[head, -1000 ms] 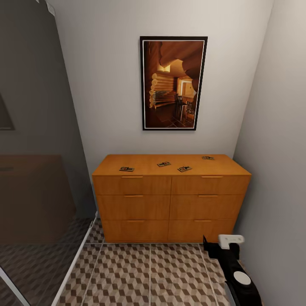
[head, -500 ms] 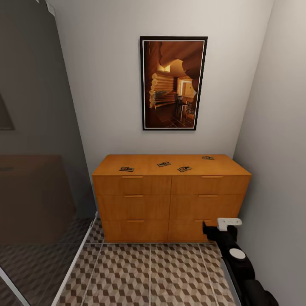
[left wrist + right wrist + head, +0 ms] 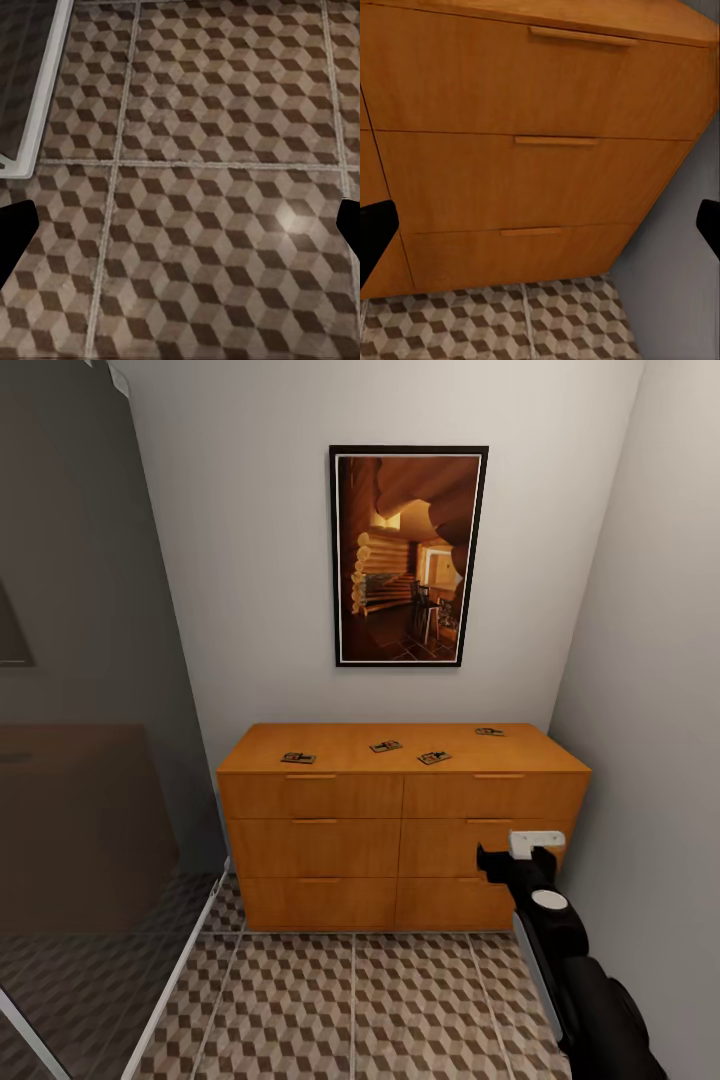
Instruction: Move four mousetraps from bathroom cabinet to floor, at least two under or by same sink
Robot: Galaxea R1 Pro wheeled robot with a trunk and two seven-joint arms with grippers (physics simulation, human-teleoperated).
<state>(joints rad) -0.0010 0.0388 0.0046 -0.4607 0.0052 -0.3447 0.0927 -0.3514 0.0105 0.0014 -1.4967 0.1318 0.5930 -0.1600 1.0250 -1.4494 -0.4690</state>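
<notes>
Right gripper (image 3: pixel 512 852) has risen along the cabinet (image 3: pixel 400 830) front, jaws spread wide, empty; mousetraps (image 3: pixel 298 758) on top look light, stiff, thin — pinch by board edges.

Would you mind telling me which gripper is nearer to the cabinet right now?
Right. The right gripper is raised in front of the cabinet, level with its lower right drawers. The left gripper points down at the bathroom floor, with the cabinet absent from its wrist view.
</notes>
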